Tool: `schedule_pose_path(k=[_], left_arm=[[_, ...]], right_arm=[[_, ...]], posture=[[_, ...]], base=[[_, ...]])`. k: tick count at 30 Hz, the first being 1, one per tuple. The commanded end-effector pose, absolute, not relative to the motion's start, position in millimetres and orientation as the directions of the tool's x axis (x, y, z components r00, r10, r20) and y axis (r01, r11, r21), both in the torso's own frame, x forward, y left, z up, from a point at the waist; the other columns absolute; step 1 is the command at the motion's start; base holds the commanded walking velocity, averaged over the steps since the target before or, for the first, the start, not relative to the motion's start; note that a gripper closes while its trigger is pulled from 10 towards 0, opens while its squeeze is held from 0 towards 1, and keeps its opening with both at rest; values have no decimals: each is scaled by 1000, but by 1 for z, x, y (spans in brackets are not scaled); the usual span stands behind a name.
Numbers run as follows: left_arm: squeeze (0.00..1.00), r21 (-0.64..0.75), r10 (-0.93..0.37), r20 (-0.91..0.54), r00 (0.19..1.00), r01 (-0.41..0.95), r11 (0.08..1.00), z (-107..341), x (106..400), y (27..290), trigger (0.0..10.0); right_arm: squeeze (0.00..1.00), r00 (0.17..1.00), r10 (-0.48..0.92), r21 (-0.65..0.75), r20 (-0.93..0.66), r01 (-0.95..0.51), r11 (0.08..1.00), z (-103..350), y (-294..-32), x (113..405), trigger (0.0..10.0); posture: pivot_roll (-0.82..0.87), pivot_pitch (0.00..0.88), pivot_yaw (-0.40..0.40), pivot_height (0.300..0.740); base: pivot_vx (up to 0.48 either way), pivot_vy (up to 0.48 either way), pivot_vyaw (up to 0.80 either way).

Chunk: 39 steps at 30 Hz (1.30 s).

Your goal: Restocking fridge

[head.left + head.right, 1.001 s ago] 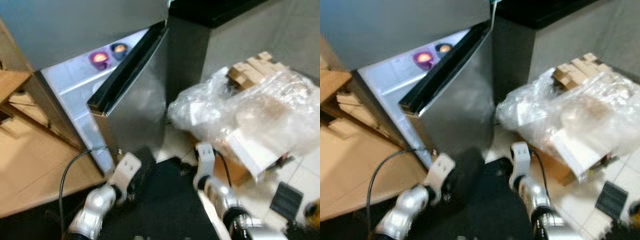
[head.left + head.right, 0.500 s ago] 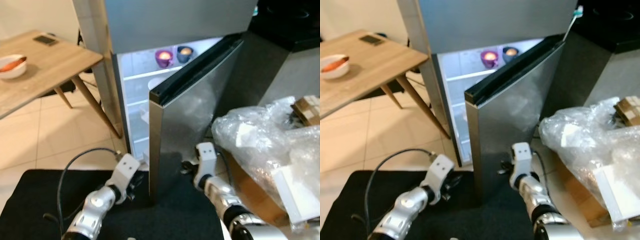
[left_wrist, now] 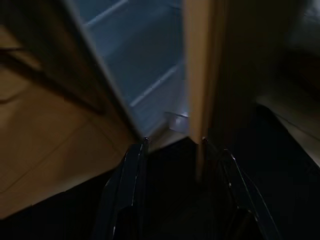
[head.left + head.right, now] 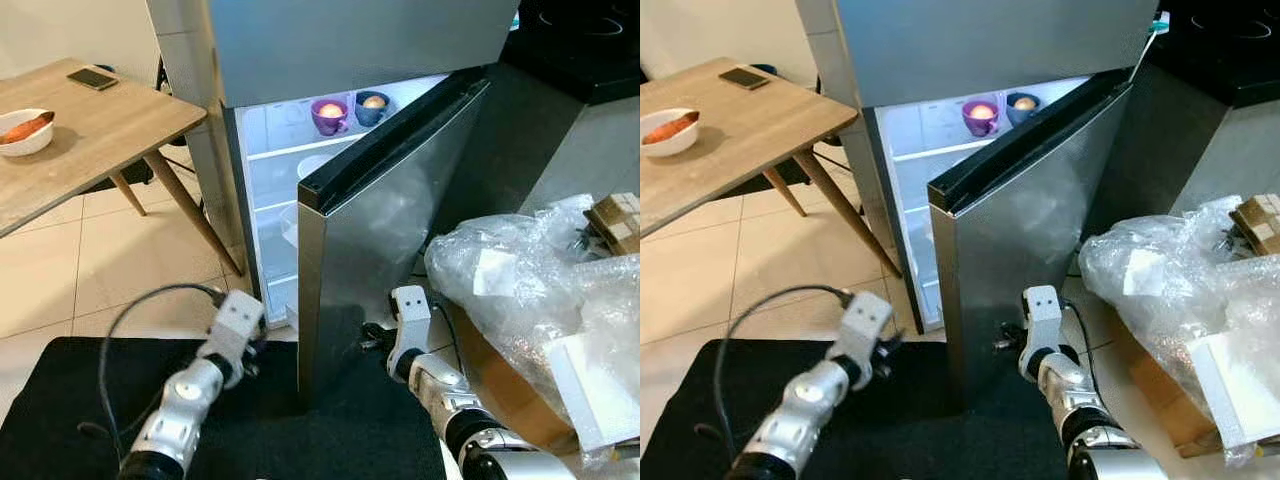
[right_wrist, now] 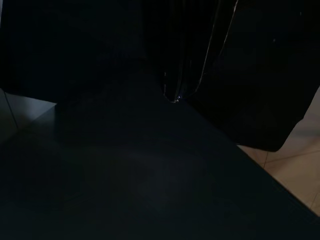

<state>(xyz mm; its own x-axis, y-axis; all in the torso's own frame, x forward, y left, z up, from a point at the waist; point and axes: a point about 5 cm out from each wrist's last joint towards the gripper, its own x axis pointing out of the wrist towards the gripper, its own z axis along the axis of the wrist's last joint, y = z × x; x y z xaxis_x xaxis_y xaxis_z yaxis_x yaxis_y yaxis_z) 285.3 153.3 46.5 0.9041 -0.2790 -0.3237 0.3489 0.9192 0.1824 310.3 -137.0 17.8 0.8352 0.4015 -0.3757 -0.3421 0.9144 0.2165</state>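
The fridge (image 4: pixel 330 60) stands straight ahead with its lower door (image 4: pixel 385 215) swung partly open, the steel front angled toward the robot and the dark top edge of the door running back to the hinge side. Inside, the compartment is lit: a purple cup (image 4: pixel 329 115) and a blue cup (image 4: pixel 372 106) sit side by side on the top shelf, each with something round and pale in it, and a white bowl (image 4: pixel 312 165) shows on the shelf below.

The left gripper (image 3: pixel 172 187) is held low in front of the opening, just beside the free edge of the door. From its wrist camera the two black fingers (image 3: pixel 131 175) are spread apart, nothing between them, pointing at the gap where the door edge meets the lit shelves. The right gripper (image 4: pixel 1008 335) is low against the outer face of the door near its bottom; its wrist picture is almost black, so I cannot tell whether its fingers are spread or together.

A black mat (image 4: pixel 60 400) covers the floor under both arms. To the left stands a wooden table (image 4: pixel 90 130) with a white bowl (image 4: pixel 25 130) holding something orange and a phone (image 4: pixel 93 79) lying flat. On the right, a heap of clear plastic wrap (image 4: pixel 530 290) lies over cardboard boxes (image 4: pixel 615 222).
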Motion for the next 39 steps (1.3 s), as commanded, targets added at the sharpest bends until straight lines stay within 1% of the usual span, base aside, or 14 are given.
schedule_pose_path(k=[1, 8, 17, 18, 20, 22, 23, 28, 31, 33, 34, 35, 37, 39], left_arm=[[0, 164, -270, -358, 894, 344, 924, 36, 280, 151, 10000], [0, 151, -279, -336, 900, 344, 927, 38, 279, 152, 10000], [0, 111, -392, -295, 872, 438, 892, 43, 275, 141, 10000], [0, 139, -422, -295, 857, 476, 869, 44, 275, 140, 10000], [0, 156, -433, -297, 851, 491, 857, 44, 275, 139, 10000], [0, 211, -444, -313, 840, 517, 830, 44, 276, 139, 10000], [0, 261, -444, -318, 838, 527, 808, 45, 280, 141, 10000], [0, 320, -468, -317, 825, 558, 766, 50, 291, 140, 10000], [0, 326, -471, -316, 824, 560, 762, 51, 293, 140, 10000], [0, 335, -464, -297, 834, 547, 767, 55, 299, 139, 10000], [0, 335, -464, -297, 834, 547, 767, 55, 299, 139, 10000], [0, 331, -466, -278, 840, 539, 775, 58, 302, 137, 10000], [0, 289, -484, -254, 837, 544, 788, 61, 305, 131, 10000], [0, 289, -484, -254, 837, 544, 788, 61, 305, 131, 10000]], right_arm=[[0, 826, 394, 223, -402, -329, 918, 12, -141, 305, 10000], [0, 825, 399, 224, -399, -335, 915, 13, -140, 306, 10000], [0, 822, 422, 232, -382, -357, 905, 16, -136, 308, 10000], [0, 812, 452, 231, -370, -390, 891, 18, -132, 309, 10000], [0, 806, 466, 229, -366, -407, 884, 19, -131, 310, 10000], [0, 789, 503, 211, -353, -457, 864, 21, -126, 310, 10000], [0, 791, 516, 185, -328, -482, 856, 26, -125, 312, 10000], [0, 827, 494, 187, -269, -458, 869, 36, -126, 320, 10000], [0, 828, 499, 191, -255, -463, 865, 38, -125, 321, 10000], [0, 834, 525, 195, -169, -494, 848, 47, -122, 323, 10000], [0, 834, 525, 195, -169, -494, 848, 47, -122, 323, 10000], [0, 839, 533, 195, -111, -508, 839, 54, -122, 325, 10000], [0, 844, 536, 199, -21, -522, 830, 63, -123, 326, 10000], [0, 844, 536, 199, -21, -522, 830, 63, -123, 326, 10000]], posture=[[-94, 88, -21, 738], [-94, 88, -22, 738], [-92, 90, -22, 738], [-93, 91, -22, 738], [-93, 91, -22, 738], [-93, 91, -22, 738], [-94, 93, -22, 738], [-97, 100, -23, 738], [-97, 100, -23, 738], [-103, 111, -15, 738], [-103, 111, -15, 738], [-104, 116, -14, 738], [-104, 119, -15, 738], [-104, 119, -15, 738]], base=[[0, -480, 0], [0, 0, 0], [0, 0, 0], [0, 0, 0], [0, 0, 0], [0, 0, 0], [0, 0, 0], [0, 0, 0], [0, 0, 0], [0, 0, 0], [0, 0, 0], [0, 0, 0], [0, 0, 0], [0, 0, 0]])
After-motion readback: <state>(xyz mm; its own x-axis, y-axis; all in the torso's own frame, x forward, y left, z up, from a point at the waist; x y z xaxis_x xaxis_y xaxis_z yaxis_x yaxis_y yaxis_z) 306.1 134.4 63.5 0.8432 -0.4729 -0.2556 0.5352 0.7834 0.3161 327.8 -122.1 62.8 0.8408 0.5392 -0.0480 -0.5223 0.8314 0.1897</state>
